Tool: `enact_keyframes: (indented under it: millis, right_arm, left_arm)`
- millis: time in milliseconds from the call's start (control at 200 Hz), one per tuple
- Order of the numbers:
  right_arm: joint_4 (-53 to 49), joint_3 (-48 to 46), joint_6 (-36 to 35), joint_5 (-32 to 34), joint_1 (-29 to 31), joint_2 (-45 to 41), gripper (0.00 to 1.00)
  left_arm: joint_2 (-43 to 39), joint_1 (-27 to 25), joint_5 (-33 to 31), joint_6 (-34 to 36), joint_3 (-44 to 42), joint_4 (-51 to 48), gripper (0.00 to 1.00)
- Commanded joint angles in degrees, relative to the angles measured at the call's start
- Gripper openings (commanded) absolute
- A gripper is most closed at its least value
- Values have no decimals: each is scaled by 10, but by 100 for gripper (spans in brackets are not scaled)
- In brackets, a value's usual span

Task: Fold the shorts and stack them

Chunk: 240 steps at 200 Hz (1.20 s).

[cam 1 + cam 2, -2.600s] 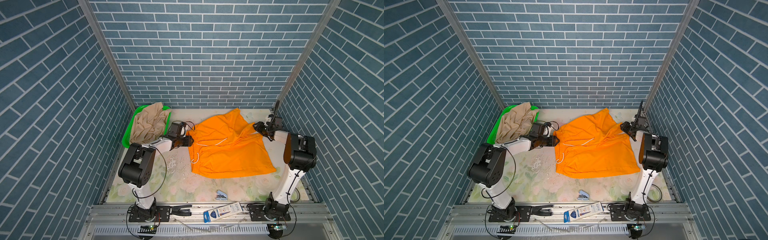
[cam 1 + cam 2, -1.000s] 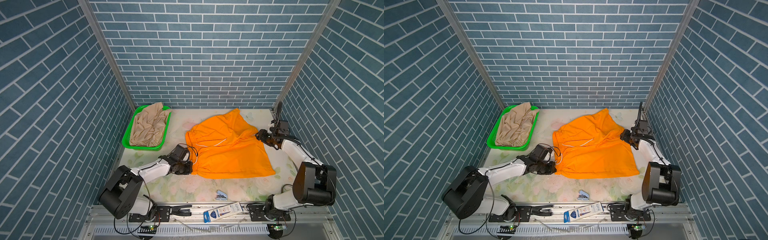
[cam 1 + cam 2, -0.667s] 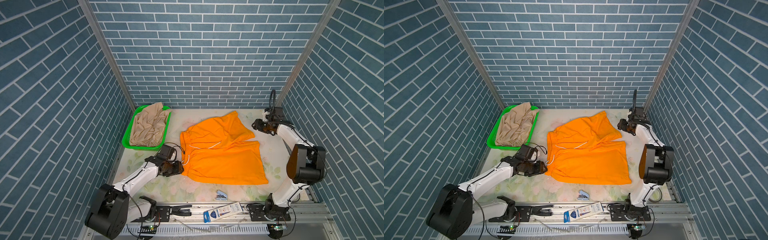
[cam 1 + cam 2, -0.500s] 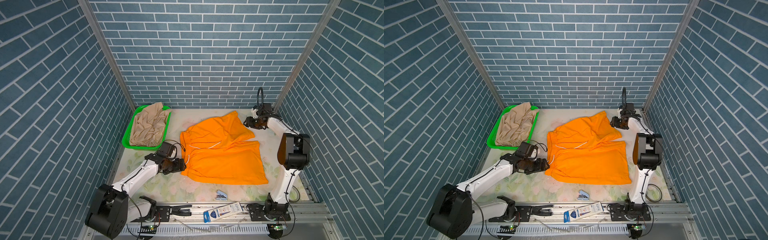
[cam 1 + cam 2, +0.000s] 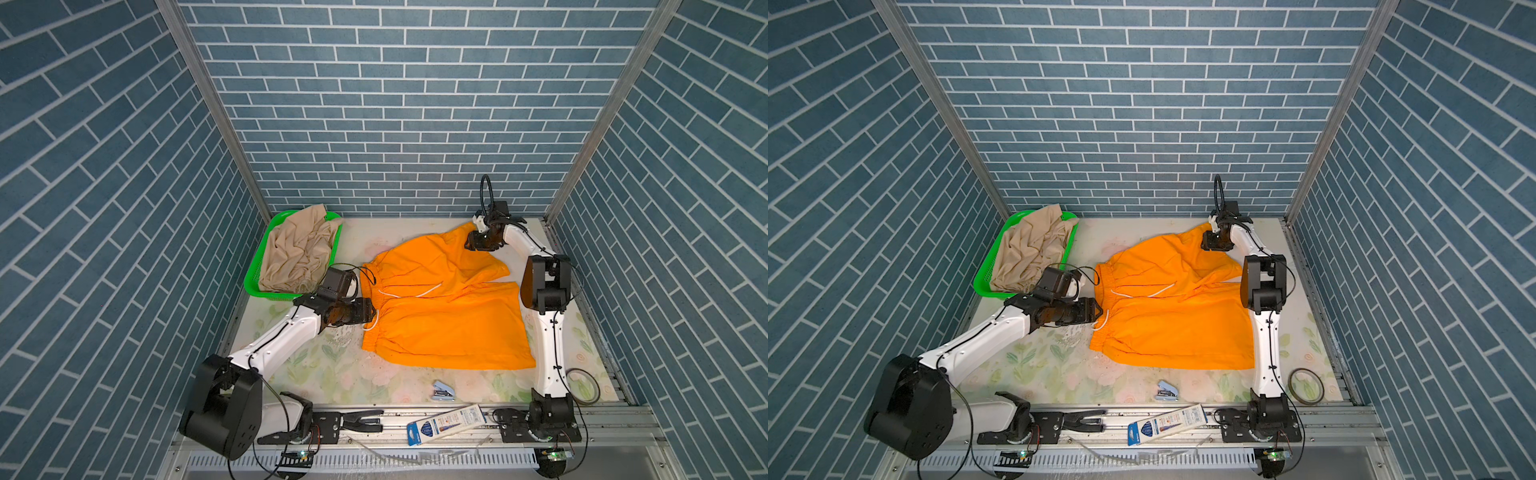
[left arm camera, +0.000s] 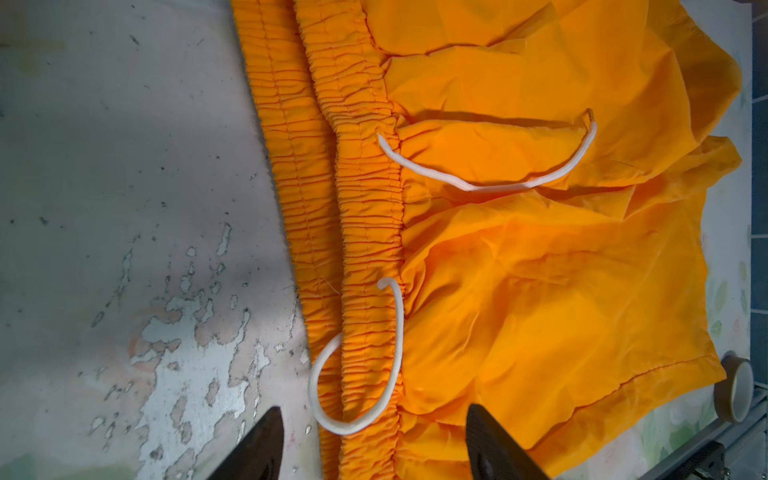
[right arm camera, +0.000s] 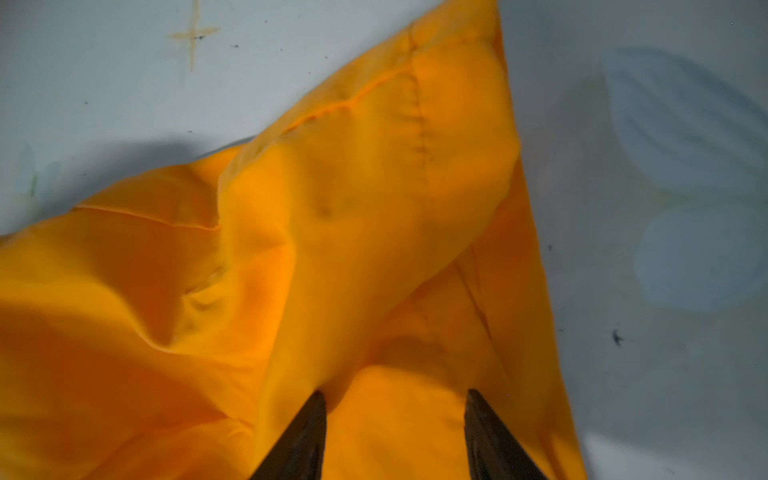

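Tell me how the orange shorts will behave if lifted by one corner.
The orange shorts would probably drape and sag, since the thin cloth lies in soft creases. The loose white drawstring may dangle or snag.

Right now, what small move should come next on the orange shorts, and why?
Probably close the left gripper on the waistband: its jaws stand open astride it, gripping nothing, and the orange shorts lie spread out, not yet folded.
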Motion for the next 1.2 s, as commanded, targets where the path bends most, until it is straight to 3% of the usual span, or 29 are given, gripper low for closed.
enact_keyframes:
  millis: [0,160,505,590,740,950,1195]
  right_arm:
    - [-49,38,3,33,-1,19,53]
    - [-77,72,12,34,-2,42,50]
    - [-84,85,33,22,3,65,44]
    - [-82,84,38,17,4,68,32]
    - [-71,82,44,23,0,56,0]
    - [-15,41,54,58,-26,-17,0]
    - [21,3,37,51,-41,-62,0]
  left_arm:
    - [17,3,-10,12,20,29,71]
    - [48,3,-3,23,36,38,67]
    - [85,16,5,27,60,65,69]
    - [98,19,7,30,72,65,69]
    - [122,22,8,30,78,83,69]
    - [175,38,3,54,109,121,65]
    - [257,37,21,86,169,165,61]
